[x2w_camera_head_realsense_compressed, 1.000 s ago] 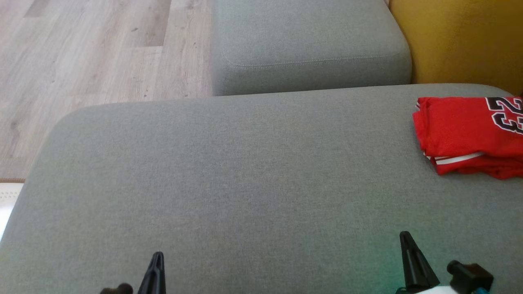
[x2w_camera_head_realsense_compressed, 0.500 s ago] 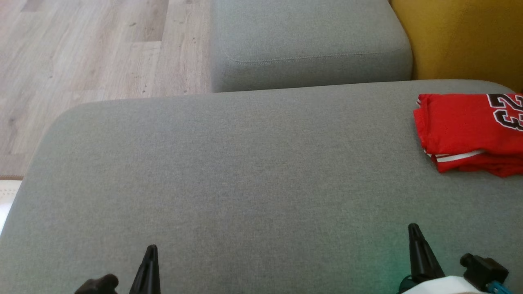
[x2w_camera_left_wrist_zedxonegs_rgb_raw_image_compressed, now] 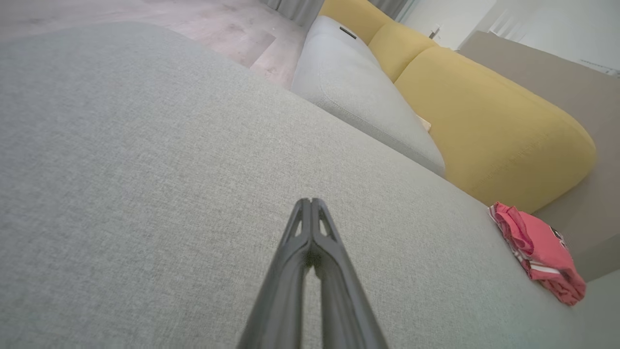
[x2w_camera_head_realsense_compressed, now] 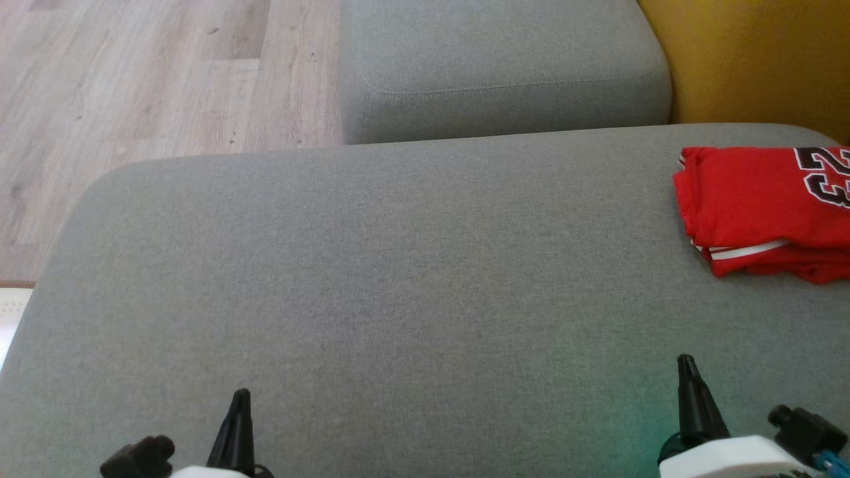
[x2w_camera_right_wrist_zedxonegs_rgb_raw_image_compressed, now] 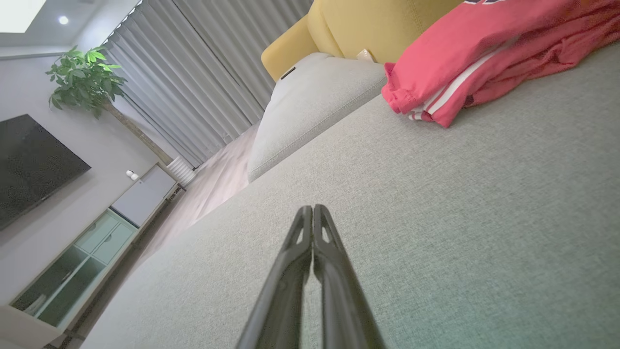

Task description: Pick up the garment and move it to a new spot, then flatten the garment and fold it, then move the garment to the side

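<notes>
The garment (x2w_camera_head_realsense_compressed: 764, 209) is a red jersey with dark numerals and a white stripe, folded into a compact stack at the far right of the grey cushion (x2w_camera_head_realsense_compressed: 398, 279). It also lies at the right in the left wrist view (x2w_camera_left_wrist_zedxonegs_rgb_raw_image_compressed: 537, 252) and at the top right in the right wrist view (x2w_camera_right_wrist_zedxonegs_rgb_raw_image_compressed: 484, 63). My left gripper (x2w_camera_head_realsense_compressed: 240, 397) hovers low at the bottom left, shut and empty, its fingers pressed together (x2w_camera_left_wrist_zedxonegs_rgb_raw_image_compressed: 310, 203). My right gripper (x2w_camera_head_realsense_compressed: 687, 362) sits at the bottom right, shut on nothing (x2w_camera_right_wrist_zedxonegs_rgb_raw_image_compressed: 312, 209), well short of the jersey.
A second grey cushion (x2w_camera_head_realsense_compressed: 498, 66) lies beyond the near one, with a yellow backrest (x2w_camera_head_realsense_compressed: 750, 60) at the upper right. Wooden floor (x2w_camera_head_realsense_compressed: 133, 86) lies to the left. The right wrist view shows curtains, a potted plant (x2w_camera_right_wrist_zedxonegs_rgb_raw_image_compressed: 82, 77), a dark screen and a low cabinet.
The whole head picture has shifted slightly, so the camera moved. Both gripper tips stand a little higher in it, with more of the white wrists showing. The jersey stays put.
</notes>
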{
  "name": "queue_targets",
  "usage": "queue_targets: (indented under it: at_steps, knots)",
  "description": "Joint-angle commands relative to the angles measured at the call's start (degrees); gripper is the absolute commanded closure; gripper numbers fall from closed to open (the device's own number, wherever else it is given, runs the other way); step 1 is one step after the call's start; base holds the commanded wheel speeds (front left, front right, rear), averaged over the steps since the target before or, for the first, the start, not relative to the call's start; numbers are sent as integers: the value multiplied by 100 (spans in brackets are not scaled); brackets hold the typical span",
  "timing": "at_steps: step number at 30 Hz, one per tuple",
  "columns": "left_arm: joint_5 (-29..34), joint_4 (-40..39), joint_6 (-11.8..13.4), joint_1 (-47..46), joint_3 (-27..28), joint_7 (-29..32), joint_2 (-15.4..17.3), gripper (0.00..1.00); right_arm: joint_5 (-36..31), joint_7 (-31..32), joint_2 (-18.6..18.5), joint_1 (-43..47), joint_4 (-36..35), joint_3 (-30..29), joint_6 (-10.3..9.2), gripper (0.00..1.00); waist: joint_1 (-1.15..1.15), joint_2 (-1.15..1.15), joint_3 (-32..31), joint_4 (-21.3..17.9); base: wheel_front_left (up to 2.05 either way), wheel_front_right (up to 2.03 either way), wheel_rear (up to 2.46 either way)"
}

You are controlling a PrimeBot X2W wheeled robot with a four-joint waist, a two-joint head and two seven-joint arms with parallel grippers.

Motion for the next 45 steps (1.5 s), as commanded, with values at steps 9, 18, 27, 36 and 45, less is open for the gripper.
queue_targets:
  at_steps: [9,18,27,36,45]
  knots:
    - [-659,-84,-128,-478,248,125,92,100,650,138,-122,-446,-187,-64,16,100,0,0,47,-5,0,0,0]
    - [-1283,5,-229,-648,366,258,102,100,1250,276,-134,-557,-187,-134,19,100,0,0,98,-10,0,0,0]
    - [-1906,96,-330,-819,489,397,108,100,1849,418,-143,-670,-187,-209,22,100,0,0,149,-15,0,0,0]
    - [-2525,189,-431,-991,616,539,112,100,2446,563,-149,-782,-187,-287,25,100,0,0,200,-21,0,0,0]
    - [-3139,281,-532,-1164,746,683,112,100,3037,710,-153,-895,-187,-369,28,100,0,0,251,-26,0,0,0]
